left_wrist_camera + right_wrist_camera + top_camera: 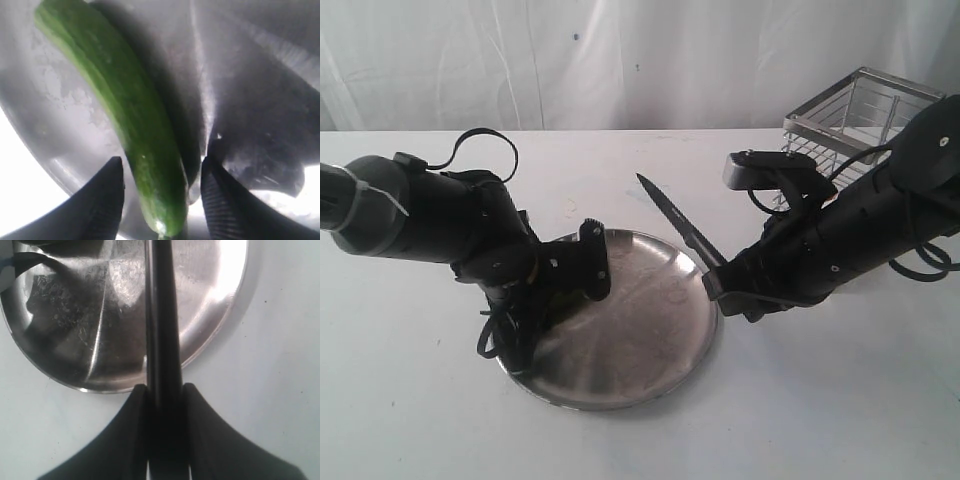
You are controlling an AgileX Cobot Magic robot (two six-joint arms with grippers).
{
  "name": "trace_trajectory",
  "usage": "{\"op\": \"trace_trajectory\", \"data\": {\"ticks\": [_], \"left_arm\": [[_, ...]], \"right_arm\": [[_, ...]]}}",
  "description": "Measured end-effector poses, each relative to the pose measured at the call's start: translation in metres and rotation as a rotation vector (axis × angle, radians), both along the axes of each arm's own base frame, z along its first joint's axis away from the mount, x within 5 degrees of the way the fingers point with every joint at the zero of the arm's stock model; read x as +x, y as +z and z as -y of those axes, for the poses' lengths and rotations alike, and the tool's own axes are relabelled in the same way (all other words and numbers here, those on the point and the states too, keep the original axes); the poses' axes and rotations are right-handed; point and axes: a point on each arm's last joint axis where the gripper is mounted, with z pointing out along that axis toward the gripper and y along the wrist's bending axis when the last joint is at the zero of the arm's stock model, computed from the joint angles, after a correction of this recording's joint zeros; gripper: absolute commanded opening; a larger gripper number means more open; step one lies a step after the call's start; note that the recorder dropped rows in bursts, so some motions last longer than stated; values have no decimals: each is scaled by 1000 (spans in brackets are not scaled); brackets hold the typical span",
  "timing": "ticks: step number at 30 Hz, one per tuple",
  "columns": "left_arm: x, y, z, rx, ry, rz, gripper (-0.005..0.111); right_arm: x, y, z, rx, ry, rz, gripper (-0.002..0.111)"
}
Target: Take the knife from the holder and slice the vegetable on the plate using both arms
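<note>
The green vegetable (pixel 135 115) lies on the steel plate (pixel 55 95), running between the two fingers of my left gripper (pixel 162 165), which stands open with a small gap on each side. In the exterior view my left gripper (pixel 558 292) hangs low over the left rim of the plate (pixel 640 350) and hides the vegetable. My right gripper (pixel 164 387) is shut on the handle of the black knife (pixel 162 315). The knife (pixel 678 222) slants up and away over the plate's right rim from my right gripper (pixel 720 285). The wire holder (pixel 860 115) stands at the back right.
A white tabletop (pixel 820 400) surrounds the plate, with a white curtain (pixel 620 60) behind. The right arm's cables (pixel 930 262) loop near the holder. The left arm's cables (pixel 500 335) dangle by the plate's left edge.
</note>
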Motion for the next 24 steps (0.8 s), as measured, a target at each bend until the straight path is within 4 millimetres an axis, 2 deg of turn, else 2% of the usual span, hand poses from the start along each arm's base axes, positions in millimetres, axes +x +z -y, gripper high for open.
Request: {"op": "trace_trajectory", "data": {"ticks": [6,9,12,14,18,19,22,24], "left_arm": [[0,2,0,-15,14,8,52],[-1,19,-2,-68,72,48,44],[-1,50,-11,-143,121,127,23],[-2,76,-21,-213,159,201,1],[0,121,-55,-400,337,332,0],[0,127,-62,-454,389,345,0],[5,134,-81,-585,538,350,0],[8,131,-88,-658,610,338,0]], "right_arm": [[0,0,0,-1,2,-1,0],[-1,0,0,-2,6,-9,0],[-1,0,0,-2,7,-10,0],[-1,0,0,-2,9,-14,0],[-6,-1,-4,-8,45,-35,0],[-7,1,-8,-15,71,-29,0],[-11,9,-28,-35,157,27,0],[-11,14,-43,-52,185,65,0]]}}
